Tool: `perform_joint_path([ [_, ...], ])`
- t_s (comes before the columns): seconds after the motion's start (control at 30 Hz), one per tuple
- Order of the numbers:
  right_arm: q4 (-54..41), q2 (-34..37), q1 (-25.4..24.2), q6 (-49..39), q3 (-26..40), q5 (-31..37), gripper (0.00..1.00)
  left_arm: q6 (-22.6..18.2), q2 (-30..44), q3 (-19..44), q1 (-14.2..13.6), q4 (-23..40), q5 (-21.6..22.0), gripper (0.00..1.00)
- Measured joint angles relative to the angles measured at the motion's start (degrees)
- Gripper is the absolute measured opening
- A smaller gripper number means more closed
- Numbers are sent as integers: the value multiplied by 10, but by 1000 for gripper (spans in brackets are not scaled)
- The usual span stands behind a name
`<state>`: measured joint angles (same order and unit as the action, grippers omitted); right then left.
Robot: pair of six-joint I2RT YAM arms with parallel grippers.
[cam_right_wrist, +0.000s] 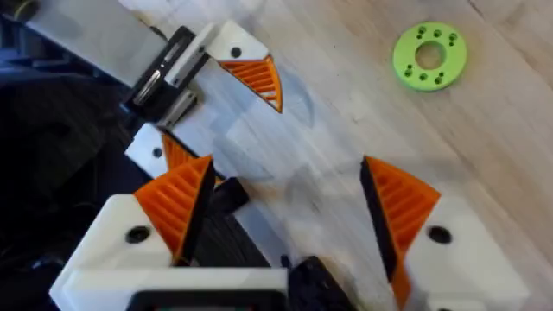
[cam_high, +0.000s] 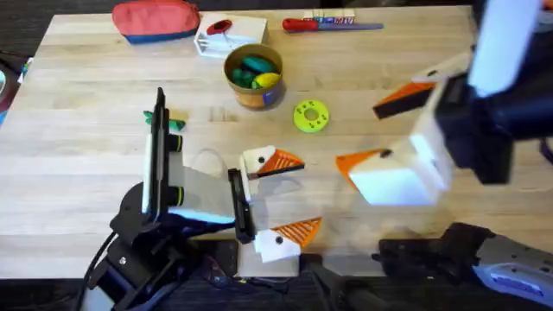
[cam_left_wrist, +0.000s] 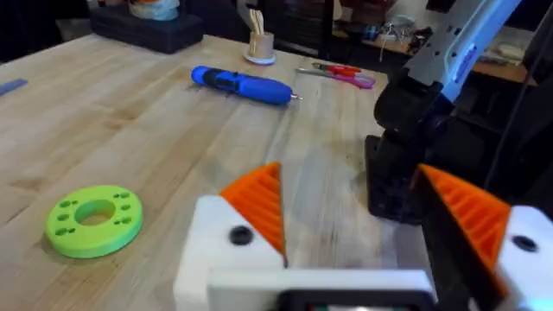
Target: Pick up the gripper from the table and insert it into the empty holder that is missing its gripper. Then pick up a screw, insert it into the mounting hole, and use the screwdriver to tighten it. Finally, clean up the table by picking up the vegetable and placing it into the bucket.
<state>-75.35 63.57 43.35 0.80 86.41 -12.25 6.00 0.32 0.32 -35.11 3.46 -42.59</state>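
Near the tabletop's front edge, the left end effector sits low with both fingers spread wide and nothing between them. To its right, the right end effector hovers raised, equally wide and empty, likely between steps. At the far centre is the bucket; the green vegetable still lies on the table to its left. The screwdriver lies flat.

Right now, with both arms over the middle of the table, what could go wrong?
1. The open left gripper and open right gripper face each other closely; if either advances, they could collide.
2. The lime ring lies just beside them and might get knocked.
3. The blue screwdriver lies on its round side; a nudge could roll it.
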Motion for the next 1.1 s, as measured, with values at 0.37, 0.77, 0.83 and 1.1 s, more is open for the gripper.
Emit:
perform_joint_path([
  [0.37, -54, -42, 0, 12, 0, -46, 993, -4, 0, 0, 0, 0, 1, 16],
  [0.77, -31, -42, -49, 58, -20, 68, 994, -5, 0, 0, 0, 0, 1, 18],
  [0.83, 8, -40, -148, 58, -78, 118, 994, -4, 0, 0, 0, 0, 1, 18],
  [1.1, 109, 23, -432, 28, -177, 152, 994, -5, 0, 0, 0, 0, 2, 18],
])
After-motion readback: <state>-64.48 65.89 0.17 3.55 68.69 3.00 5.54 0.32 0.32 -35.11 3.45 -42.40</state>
